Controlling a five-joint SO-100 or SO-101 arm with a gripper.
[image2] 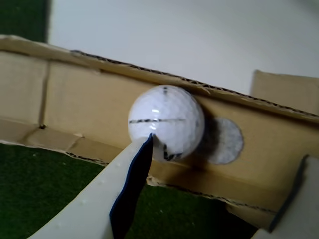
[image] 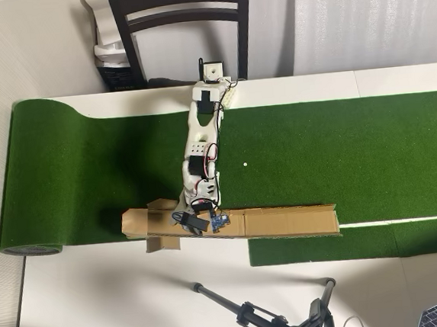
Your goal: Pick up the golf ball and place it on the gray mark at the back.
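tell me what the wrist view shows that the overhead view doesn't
Only the wrist view shows the golf ball with its dark line, sitting beside and partly covering the gray mark, and the gripper open around it. Only the overhead view shows the whole arm, the tiny white dot, the chair and a tripod. Both show the cardboard trough and green turf.

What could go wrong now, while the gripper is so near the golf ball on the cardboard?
1. In the wrist view, the golf ball lies beside the gray mark, only overlapping its edge. Whether the open gripper is reaching or letting go is unclear; a nudge could roll the ball further off.
2. The cardboard tray has low walls and looks light, so the near finger may push or tip it.
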